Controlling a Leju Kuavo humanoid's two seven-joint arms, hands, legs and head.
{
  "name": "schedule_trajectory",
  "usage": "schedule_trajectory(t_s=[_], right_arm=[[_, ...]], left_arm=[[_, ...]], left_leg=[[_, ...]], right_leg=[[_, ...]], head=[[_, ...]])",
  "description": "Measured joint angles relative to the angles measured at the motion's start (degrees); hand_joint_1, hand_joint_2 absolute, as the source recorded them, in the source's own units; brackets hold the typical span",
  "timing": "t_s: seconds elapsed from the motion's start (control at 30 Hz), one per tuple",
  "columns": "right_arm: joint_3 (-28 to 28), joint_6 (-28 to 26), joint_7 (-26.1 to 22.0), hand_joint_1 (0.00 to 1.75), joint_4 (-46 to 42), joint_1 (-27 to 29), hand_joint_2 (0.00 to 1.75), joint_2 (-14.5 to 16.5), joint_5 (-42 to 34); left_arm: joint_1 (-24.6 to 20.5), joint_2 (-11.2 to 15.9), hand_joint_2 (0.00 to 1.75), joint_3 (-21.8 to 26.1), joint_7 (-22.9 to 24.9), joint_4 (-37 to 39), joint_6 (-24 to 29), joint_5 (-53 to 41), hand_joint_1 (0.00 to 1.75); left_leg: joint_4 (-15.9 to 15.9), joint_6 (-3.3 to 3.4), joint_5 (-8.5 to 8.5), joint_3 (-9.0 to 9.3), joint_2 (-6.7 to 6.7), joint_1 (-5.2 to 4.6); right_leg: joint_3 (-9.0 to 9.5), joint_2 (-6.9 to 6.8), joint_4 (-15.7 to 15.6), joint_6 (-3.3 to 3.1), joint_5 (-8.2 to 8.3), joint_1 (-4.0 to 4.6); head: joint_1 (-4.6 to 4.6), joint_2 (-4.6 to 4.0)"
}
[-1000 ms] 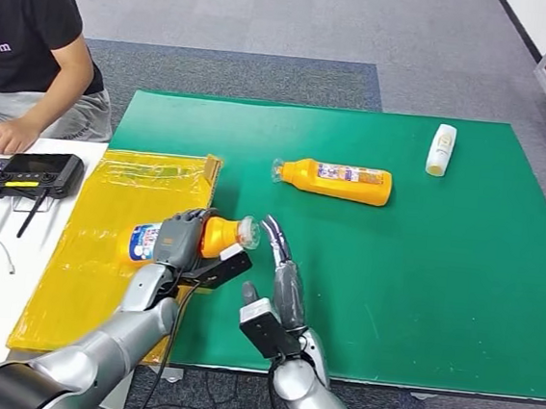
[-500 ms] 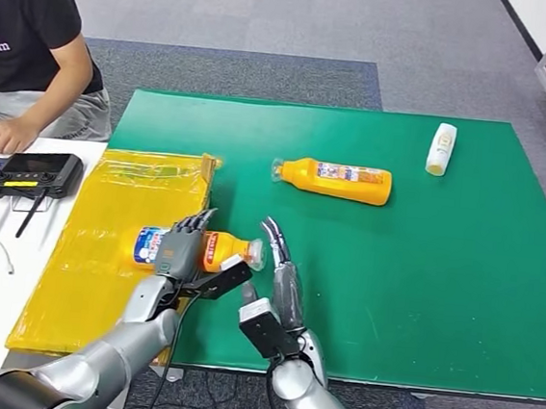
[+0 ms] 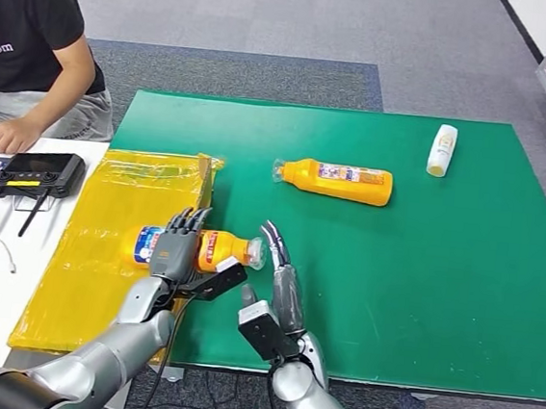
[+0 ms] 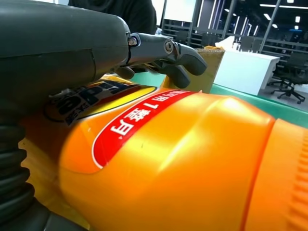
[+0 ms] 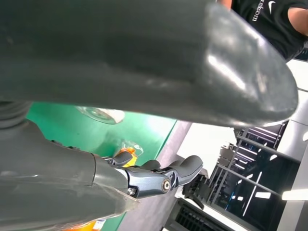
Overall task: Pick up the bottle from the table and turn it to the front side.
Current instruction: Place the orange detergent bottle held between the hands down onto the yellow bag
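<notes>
Left hand (image 3: pixel 176 250) lies open over the bottle (image 3: pixel 211 249) mid-body, fingers (image 4: pixel 171 53) stretched out past it.
Glossy plastic looks light, stiff, slippery; right hand (image 3: pixel 281 288) waits beside, fingers spread.

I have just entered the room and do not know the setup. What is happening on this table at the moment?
The robot's left hand rests open on an orange bottle lying across the edge of a yellow bag and the green mat. Its right hand is open beside the bottle's clear cap. A second orange bottle and a small white bottle lie further away. A person sits at the side.
</notes>
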Motion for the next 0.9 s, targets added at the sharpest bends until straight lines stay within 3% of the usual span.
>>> schedule_trajectory(t_s=[0.03,0.17,0.27,0.4,0.63,0.77,0.9], right_arm=[[0.0,0.0,-0.1,0.0,0.1,0.0,0.0,0.0,0.0],[-0.3,0.2,-0.8,0.0,0.5,0.0,1.75,0.0,0.1],[-0.6,0.2,-1.3,0.0,0.8,0.0,1.75,0.0,0.1],[-1.0,0.2,-1.5,0.0,1.1,0.0,1.75,0.0,0.0],[-1.9,0.3,-1.8,0.0,1.7,0.1,1.75,0.0,-0.6],[-2.4,0.0,-1.9,0.0,1.9,0.1,1.75,0.0,-0.7],[-2.8,0.0,-1.9,0.0,1.9,0.1,1.75,0.0,-0.8]], left_arm=[[0.0,0.0,0.0,0.0,-0.1,0.0,0.0,0.0,0.0],[0.0,0.0,0.0,0.5,-0.9,-0.3,0.0,-0.4,0.0],[0.4,0.0,0.0,1.6,-2.0,-1.3,0.0,-1.2,0.0],[1.0,-0.2,1.75,2.7,-2.7,-2.2,0.0,-1.5,0.0],[2.5,-1.2,1.75,4.4,-5.8,-2.9,0.1,-1.4,0.0],[2.5,-2.0,0.0,5.1,-7.9,-2.9,0.0,0.1,0.0],[2.4,-2.9,0.0,5.2,-8.4,-2.7,-0.2,1.3,0.0]], left_leg=[[0.0,0.0,0.0,0.0,0.0,0.0],[0.0,0.0,0.03,0.01,-0.01,0.0],[0.0,0.05,0.1,0.0,-0.03,0.0],[0.0,0.05,0.11,-0.06,-0.05,-0.01],[0.1,0.04,0.29,-0.8,0.02,-0.01],[0.1,0.04,0.28,-0.93,0.02,-0.01],[0.1,0.03,0.25,-1.05,0.02,-0.01]], right_leg=[[0.0,0.0,0.0,0.0,0.0,0.0],[-0.01,-0.02,0.0,0.01,0.0,0.0],[-0.06,-0.08,0.0,0.04,0.03,0.0],[-0.12,-0.1,0.0,0.03,0.05,0.0],[-0.89,-0.01,0.0,0.09,0.28,0.0],[-1.03,-0.01,0.0,0.09,0.27,0.0],[-1.14,0.0,0.0,0.1,0.27,0.0]], head=[[0.0,0.0],[0.0,0.0],[0.0,0.0],[0.01,0.0],[0.01,0.0],[0.0,0.0],[0.0,0.01]])
